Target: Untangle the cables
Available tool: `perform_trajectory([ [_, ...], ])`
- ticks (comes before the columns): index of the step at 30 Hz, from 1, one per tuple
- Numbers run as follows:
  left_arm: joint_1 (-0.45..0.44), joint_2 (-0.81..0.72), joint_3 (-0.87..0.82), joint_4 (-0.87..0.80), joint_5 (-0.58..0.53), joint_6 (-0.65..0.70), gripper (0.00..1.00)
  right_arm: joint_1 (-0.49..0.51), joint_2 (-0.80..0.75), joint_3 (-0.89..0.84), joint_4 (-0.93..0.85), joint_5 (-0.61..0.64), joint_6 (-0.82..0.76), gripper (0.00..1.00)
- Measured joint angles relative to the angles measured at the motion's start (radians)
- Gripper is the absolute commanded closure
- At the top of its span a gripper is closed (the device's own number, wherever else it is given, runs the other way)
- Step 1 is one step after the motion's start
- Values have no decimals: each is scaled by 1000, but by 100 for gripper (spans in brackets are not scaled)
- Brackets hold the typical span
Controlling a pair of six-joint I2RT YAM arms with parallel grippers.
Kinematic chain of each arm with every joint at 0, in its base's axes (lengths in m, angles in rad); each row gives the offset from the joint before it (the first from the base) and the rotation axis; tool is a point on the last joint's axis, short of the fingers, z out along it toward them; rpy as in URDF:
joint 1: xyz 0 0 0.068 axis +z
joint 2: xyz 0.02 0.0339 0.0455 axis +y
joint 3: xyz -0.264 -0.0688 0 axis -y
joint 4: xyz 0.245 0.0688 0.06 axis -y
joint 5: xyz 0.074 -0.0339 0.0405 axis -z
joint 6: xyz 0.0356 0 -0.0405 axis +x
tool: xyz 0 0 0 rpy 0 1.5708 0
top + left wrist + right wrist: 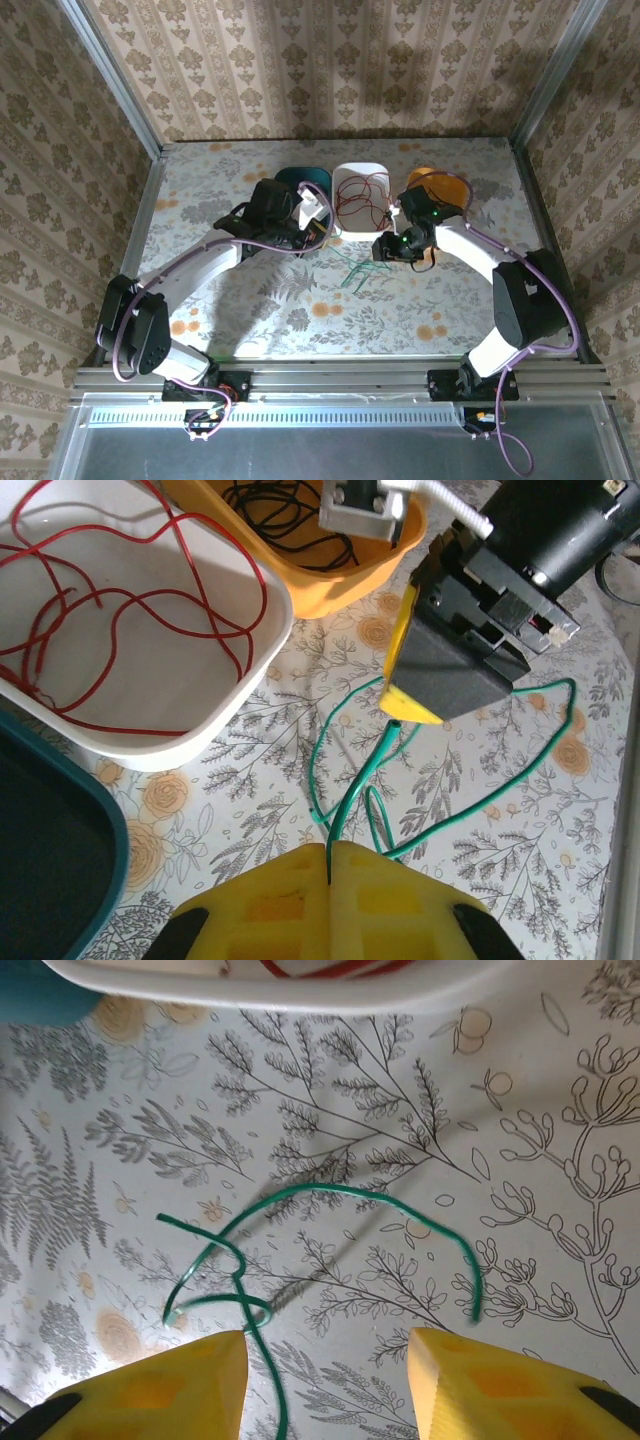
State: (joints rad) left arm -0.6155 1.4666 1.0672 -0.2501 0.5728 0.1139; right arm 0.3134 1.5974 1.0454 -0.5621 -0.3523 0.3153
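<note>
1. Table: floral-patterned top; both arm bases stand at its near edge.

2. Left arm: reaches forward and inward towards the trays.

3. Right arm: reaches forward and inward, its wrist near the orange tray.

4. Teal tray: leftmost of three trays set side by side at the far middle of the table.

5. White tray: middle of the row, just beside the teal tray. It holds the red cable.

6. Orange tray: rightmost of the row, just beside the white tray. It holds the black cable.

7. Left gripper: yellow fingers pressed together, pinching a strand of the green cable in the seam between them.

8. Right gripper: yellow fingers stand apart over the table, gripping nothing. One green strand runs down just beside its left finger.

9. Red cable: loose loops spread across the white tray's floor.

10. Green cable: lies in open curves on the table, in front of the white tray and between the two grippers. One strand lifts up into the left gripper.

11. Black cable: coiled inside the orange tray.
</note>
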Motion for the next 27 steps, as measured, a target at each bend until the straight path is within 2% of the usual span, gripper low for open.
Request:
perform_trajectory([
  [7, -6, 2, 1, -6, 75, -15, 100, -18, -32, 0, 14, 11, 33, 52],
  [12, 4, -2, 0, 11, 111, -52, 100, -17, -93, -2, 23, 122, 72, 50],
  [16, 48, -29, -12, 64, 137, -105, 100, -19, -185, -27, 73, 208, 103, 44],
  [19, 88, -58, -22, 104, 153, -146, 100, -23, -269, -61, 121, 222, 119, 32],
  [23, 116, -79, -25, 136, 176, -174, 100, -33, -320, -83, 220, 125, 129, 30],
  [27, 116, -79, -25, 140, 181, -183, 100, -34, -287, -62, 275, -23, 135, 29],
])
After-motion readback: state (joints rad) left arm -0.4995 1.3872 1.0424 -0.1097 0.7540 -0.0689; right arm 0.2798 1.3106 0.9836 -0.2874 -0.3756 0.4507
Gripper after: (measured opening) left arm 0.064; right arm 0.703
